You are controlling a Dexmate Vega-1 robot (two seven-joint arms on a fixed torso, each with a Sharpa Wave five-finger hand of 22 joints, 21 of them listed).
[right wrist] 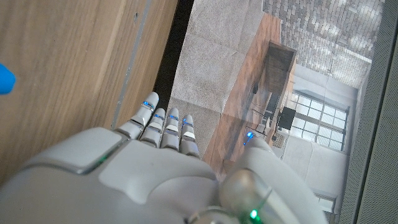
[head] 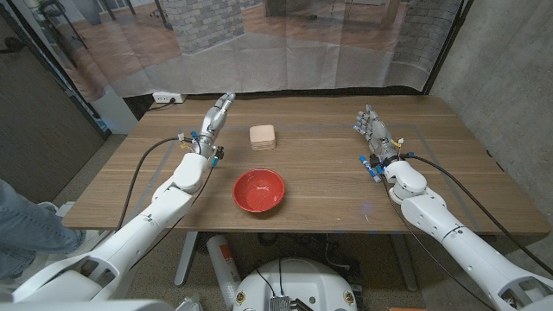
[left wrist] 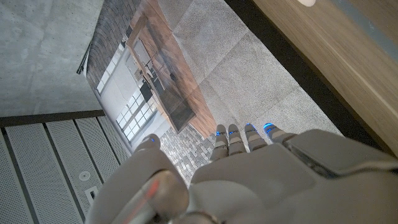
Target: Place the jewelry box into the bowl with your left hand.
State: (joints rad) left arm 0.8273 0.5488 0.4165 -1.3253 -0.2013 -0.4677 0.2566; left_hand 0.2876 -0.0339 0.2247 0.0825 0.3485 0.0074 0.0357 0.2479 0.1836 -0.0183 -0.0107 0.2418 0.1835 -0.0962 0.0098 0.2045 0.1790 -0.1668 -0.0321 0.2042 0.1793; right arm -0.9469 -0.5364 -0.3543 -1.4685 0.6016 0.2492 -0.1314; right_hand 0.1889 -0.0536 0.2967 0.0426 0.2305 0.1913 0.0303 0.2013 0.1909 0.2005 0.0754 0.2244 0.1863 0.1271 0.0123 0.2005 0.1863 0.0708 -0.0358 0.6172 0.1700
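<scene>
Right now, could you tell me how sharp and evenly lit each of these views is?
Head view: even soft light, no glare, jewelry box and red bowl sharp. Left wrist view: the left hand is close and soft-focused, background clearer. Right wrist view: the right hand is likewise blurred, with bright windows behind.

One jewelry box (head: 263, 136), one bowl (head: 258, 190), two hands.

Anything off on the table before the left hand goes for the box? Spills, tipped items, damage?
Nothing stands out. The jewelry box sits squarely on the wooden table, apart from the red bowl, which is upright and empty. The left hand and right hand hold nothing.
</scene>
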